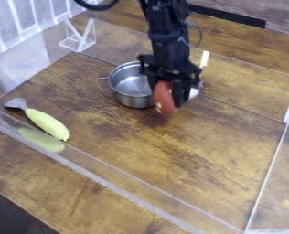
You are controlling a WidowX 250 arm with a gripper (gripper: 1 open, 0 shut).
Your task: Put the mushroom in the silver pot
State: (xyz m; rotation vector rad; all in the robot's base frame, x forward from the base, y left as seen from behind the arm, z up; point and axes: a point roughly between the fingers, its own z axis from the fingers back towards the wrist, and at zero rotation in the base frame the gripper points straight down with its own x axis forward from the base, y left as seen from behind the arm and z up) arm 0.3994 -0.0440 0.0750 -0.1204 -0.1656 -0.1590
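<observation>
The mushroom (166,98), red-brown and rounded, hangs between the fingers of my gripper (169,91), which is shut on it and points almost straight down. It is lifted off the wooden table, just right of the silver pot (133,86). The pot is a small shiny steel vessel with a side handle showing on its left; its right rim is partly hidden behind the black arm and the mushroom. The inside of the pot looks empty.
A long yellow-green banana-like toy (46,123) lies at the left near a clear plastic barrier edge (134,183). A clear stand (78,35) sits at the back left. Bare wooden table (196,155) stretches in front of and to the right of the pot.
</observation>
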